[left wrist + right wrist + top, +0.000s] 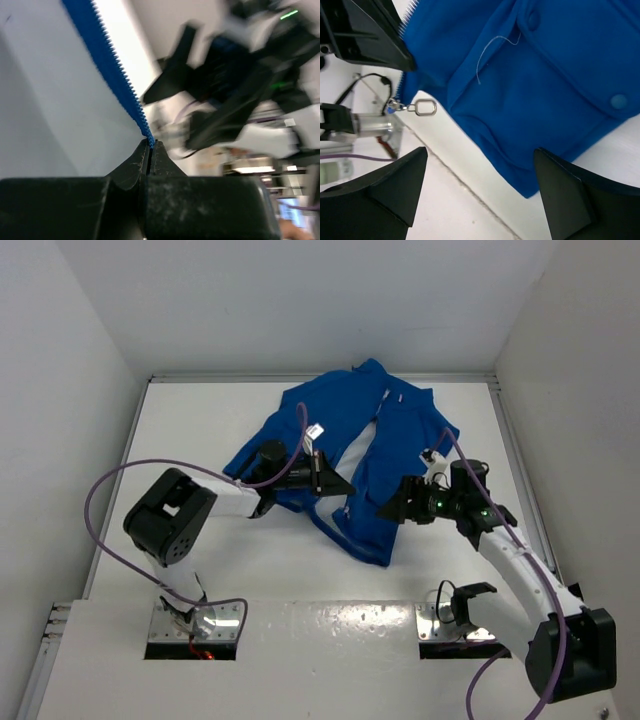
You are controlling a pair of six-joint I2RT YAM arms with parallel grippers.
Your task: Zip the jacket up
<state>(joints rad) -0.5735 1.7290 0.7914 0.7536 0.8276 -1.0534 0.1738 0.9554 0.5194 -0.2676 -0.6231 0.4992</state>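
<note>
Holding the zip edge (120, 75) tight, the left fingers (131, 169) are pinched shut on the jacket (400, 445), which lies open on the counter (190, 410). The right fingers (385, 185) are spread wide by the pull (423, 107). Next they should grab it and slide it up, I think.

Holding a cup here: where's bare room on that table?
Bare table left of the jacket, by the back-left corner, and the strip between hem and arm bases. Crowded where left claw and right claw meet.
</note>
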